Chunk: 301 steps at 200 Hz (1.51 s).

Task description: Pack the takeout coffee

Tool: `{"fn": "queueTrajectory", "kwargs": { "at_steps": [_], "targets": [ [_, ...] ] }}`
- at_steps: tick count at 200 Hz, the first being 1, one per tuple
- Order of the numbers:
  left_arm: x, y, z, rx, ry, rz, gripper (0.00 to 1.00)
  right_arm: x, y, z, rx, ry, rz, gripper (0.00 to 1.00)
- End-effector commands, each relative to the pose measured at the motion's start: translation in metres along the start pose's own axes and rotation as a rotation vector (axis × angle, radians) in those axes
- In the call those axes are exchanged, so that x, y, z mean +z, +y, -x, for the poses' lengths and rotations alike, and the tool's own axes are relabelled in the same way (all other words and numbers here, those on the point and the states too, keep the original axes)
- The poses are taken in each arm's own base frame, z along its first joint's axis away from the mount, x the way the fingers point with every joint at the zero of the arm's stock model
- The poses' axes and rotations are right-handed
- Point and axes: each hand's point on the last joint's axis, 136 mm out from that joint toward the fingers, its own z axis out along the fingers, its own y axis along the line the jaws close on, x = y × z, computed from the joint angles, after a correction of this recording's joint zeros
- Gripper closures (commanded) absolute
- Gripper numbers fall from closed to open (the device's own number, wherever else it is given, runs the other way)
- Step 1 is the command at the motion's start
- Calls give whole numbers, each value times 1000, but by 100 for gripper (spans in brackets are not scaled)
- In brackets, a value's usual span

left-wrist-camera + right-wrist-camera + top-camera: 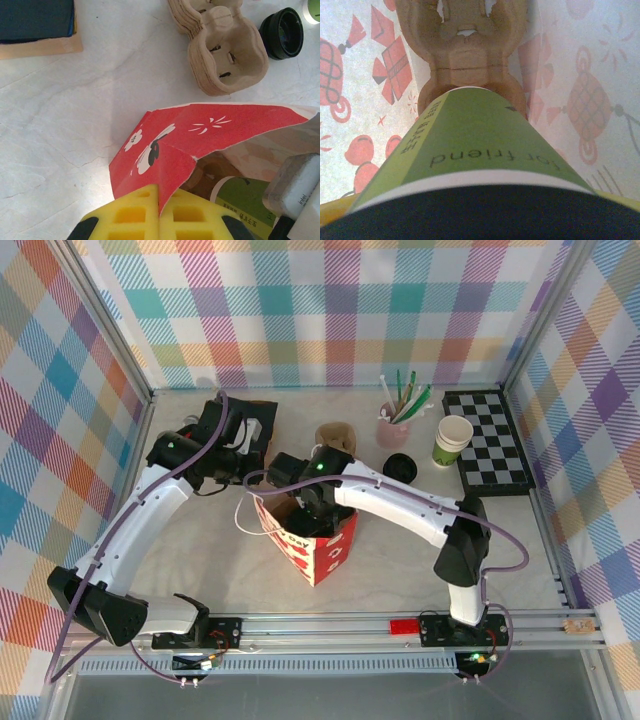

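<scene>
The takeout coffee [480, 135], a green-banded paper cup with a black lid [480, 215], sits between the jaws of my right gripper [310, 502], which is shut on it. The cup is down inside the red paper bag [318, 548], its base close to a brown cardboard cup carrier [465, 50] in the bag. In the left wrist view, the cup's green side [245, 200] shows through the bag's mouth. My left gripper [161, 192] is shut on the bag's red rim [200, 130], its yellow fingers pinching the folded edge.
A stack of cardboard carriers [225, 50] and a loose black lid [282, 32] lie behind the bag. A pink cup of straws [393, 425], a white-rimmed green cup [452, 440] and a chessboard [490, 440] stand at the back right. A dark box [245, 425] sits at the back left.
</scene>
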Motion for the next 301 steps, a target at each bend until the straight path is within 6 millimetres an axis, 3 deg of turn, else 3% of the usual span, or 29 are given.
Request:
{"fn": "queueTrajectory", "kwargs": {
  "at_steps": [1,301],
  "targets": [
    [-4,6,0,-19,-13,16,99,-15,-2,-6,9,-14,24,57],
    [-12,8,6,-19,-43,35,99,-7,-5,-19,39,20,19,57]
  ]
}}
